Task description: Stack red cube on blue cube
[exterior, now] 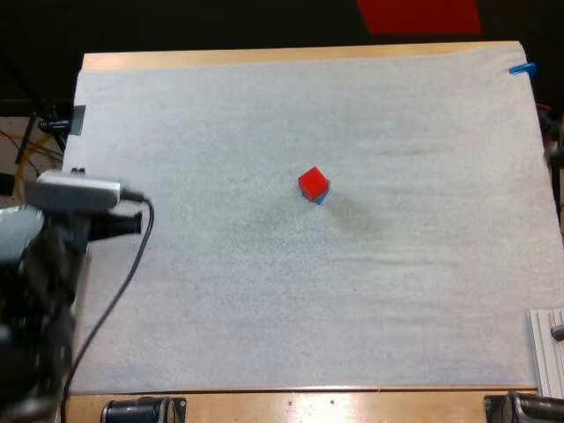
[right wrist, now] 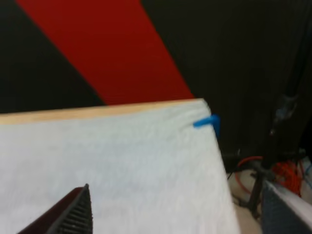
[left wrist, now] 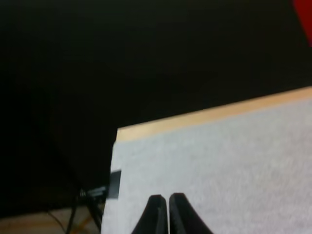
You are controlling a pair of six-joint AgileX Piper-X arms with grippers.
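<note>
red cube [exterior: 312, 181] sits atop blue cube [exterior: 319, 198], mid mat [exterior: 220, 308]; stack looks done. l gripper [left wrist: 167, 214] pressed together at left edge, about midway, cubes well to its right. r gripper [right wrist: 175, 192] spread, out of high view, off the right side.

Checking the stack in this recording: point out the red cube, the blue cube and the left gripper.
red cube [exterior: 313, 181], high view, its top face.
blue cube [exterior: 321, 198], high view, the edge showing beneath the red cube.
left gripper [left wrist: 167, 201], left wrist view, between its touching fingertips.
</note>
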